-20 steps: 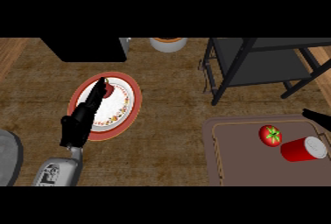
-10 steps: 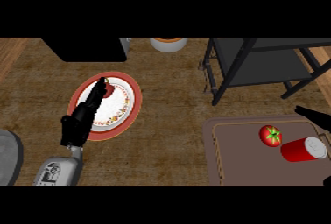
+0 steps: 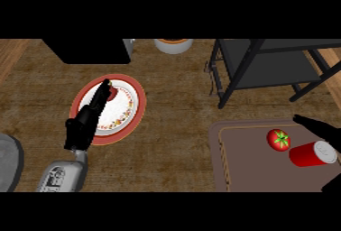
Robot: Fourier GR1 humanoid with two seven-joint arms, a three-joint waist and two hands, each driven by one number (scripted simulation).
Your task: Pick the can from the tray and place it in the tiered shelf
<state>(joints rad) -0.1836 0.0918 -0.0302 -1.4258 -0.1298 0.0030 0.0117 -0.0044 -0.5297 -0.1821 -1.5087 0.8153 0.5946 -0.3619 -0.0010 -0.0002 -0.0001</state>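
Note:
A red can (image 3: 311, 154) with a pale top stands on the brown tray (image 3: 245, 162) at the lower right, beside a red tomato (image 3: 278, 139). The dark tiered shelf (image 3: 273, 65) stands behind the tray at the upper right. My right hand (image 3: 318, 126) comes in from the right edge; one straight finger lies just behind the can and another dark part shows below it at the edge. It is open and most of it is out of view. My left hand (image 3: 86, 122) rests open, fingers straight, over the plate.
A white plate (image 3: 126, 106) with a red rim sits left of centre. A black box (image 3: 90, 49) and a bowl (image 3: 174, 45) stand along the back. A grey rounded object (image 3: 8, 164) shows at the lower left edge.
My right hand has come further in from the right edge, closer to the can. The left hand, can and tomato have not moved.

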